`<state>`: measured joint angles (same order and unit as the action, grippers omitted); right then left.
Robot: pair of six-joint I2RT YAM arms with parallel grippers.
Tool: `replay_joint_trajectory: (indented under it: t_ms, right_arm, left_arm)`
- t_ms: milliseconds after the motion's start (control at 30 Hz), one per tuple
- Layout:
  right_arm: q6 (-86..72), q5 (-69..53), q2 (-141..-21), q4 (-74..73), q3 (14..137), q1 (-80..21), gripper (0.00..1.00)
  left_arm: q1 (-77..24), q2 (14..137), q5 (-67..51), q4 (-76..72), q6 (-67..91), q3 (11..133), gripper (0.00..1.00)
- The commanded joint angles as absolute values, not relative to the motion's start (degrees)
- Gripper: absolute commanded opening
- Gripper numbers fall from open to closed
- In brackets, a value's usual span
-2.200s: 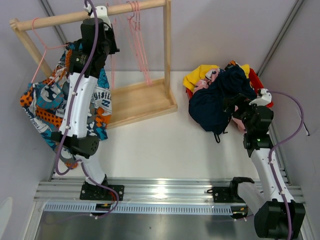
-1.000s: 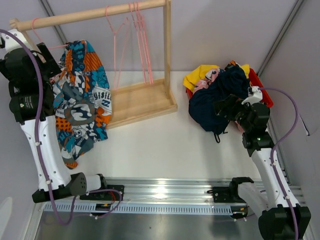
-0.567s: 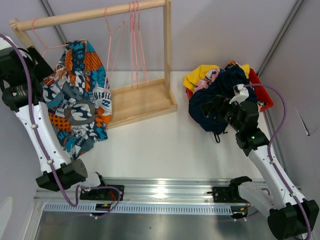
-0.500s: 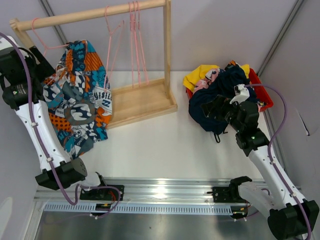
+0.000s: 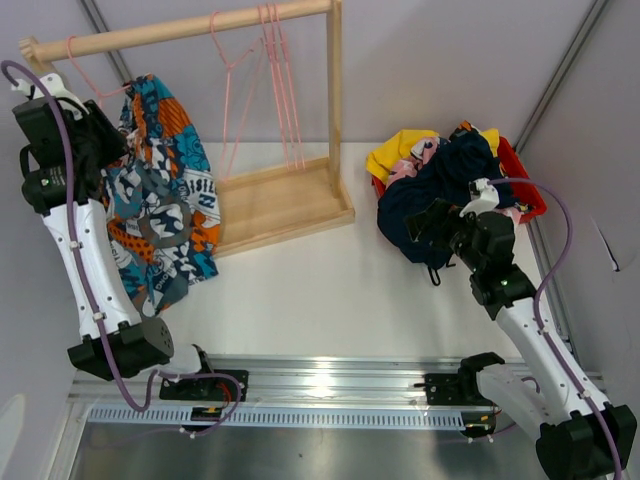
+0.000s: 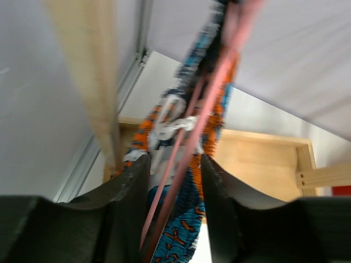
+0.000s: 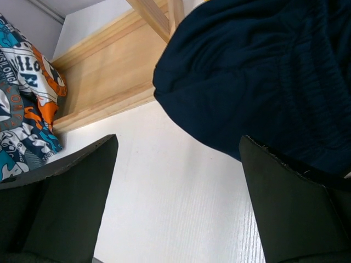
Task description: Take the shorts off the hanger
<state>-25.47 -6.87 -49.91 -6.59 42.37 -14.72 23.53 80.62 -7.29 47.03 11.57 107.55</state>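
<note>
Overhead and wrist views of a two-arm station. In the upper left of the overhead view, the blue-orange-white patterned shorts point(image 5: 160, 215) hang from a pink hanger point(image 5: 100, 92) on the wooden rail point(image 5: 180, 28) of a wooden rack point(image 5: 285, 200). Three empty pink hangers point(image 5: 272, 70) hang further right on the same rail. The left gripper point(image 6: 174, 164) is raised beside the shorts' top edge; in its wrist view the fingers point(image 6: 129, 203) stand narrowly apart, with the hanger wire and bunched waistband running between them. At centre right, a pile of navy, yellow and pink shorts point(image 5: 440, 180) lies in and over a red bin point(image 5: 525, 180). The right gripper point(image 7: 175, 213) hovers over the white table point(image 5: 330, 290) at the pile's near edge, spread wide and holding nothing.
</note>
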Motion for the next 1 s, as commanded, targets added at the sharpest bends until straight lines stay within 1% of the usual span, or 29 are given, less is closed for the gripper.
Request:
replay_joint_trajectory:
  t_ms: [0, 67, 167, 200, 233, 300, 533, 567, 633, 667, 767, 967]
  right_arm:
    - [-25.9, -6.0, -49.0, -3.3, 41.3, -14.9, 1.00]
    - [-25.9, -5.9, -49.0, -2.9, 40.7, -14.9, 0.99]
    - [-25.8, -5.6, -49.0, -2.5, 40.0, -15.0, 1.00]
    - [-25.8, -5.6, -48.9, -2.5, 39.8, -15.0, 1.00]
    - [-25.8, -5.6, -48.9, -2.3, 39.6, -14.9, 0.99]
    - [-25.7, -5.5, -48.9, -2.1, 39.2, -15.0, 0.99]
    - [-26.4, -5.3, -49.6, 1.2, 37.9, -14.9, 0.99]
    - [-26.5, -5.4, -49.7, 1.7, 37.6, -14.9, 1.00]
    - [-26.9, -5.5, -49.7, 2.9, 37.1, -14.9, 0.99]
    - [-27.0, -5.6, -49.8, 3.2, 36.9, -14.9, 1.00]
    - [-26.8, -5.6, -50.0, 4.0, 36.4, -15.0, 0.99]
    - [-26.0, -5.4, -49.6, 4.2, 35.9, -14.9, 0.99]
  left_arm:
    - [20.6, 78.0, -8.5, 46.1, 11.2, 107.6, 0.46]
    - [19.2, 78.0, -7.7, 46.2, 10.7, 107.3, 0.39]
    - [17.5, 78.2, -6.6, 46.3, 10.3, 106.8, 0.24]
    - [17.1, 78.5, -6.2, 46.1, 10.3, 106.7, 0.18]
    - [16.4, 78.7, -6.2, 46.0, 10.0, 106.8, 0.08]
    - [15.8, 79.4, -5.8, 46.1, 9.8, 108.3, 0.00]
    - [8.2, 79.9, -6.2, 44.9, 6.9, 116.2, 0.00]
    - [7.5, 80.1, -6.1, 45.2, 6.9, 120.6, 0.00]
    - [5.8, 81.8, -5.9, 47.0, 6.8, 124.5, 0.00]
    - [5.3, 82.6, -5.5, 48.2, 6.6, 131.2, 0.00]
    - [4.5, 84.5, -5.5, 51.2, 6.8, 137.8, 0.00]
    - [4.1, 81.4, -6.8, 49.8, 7.8, 137.1, 0.00]
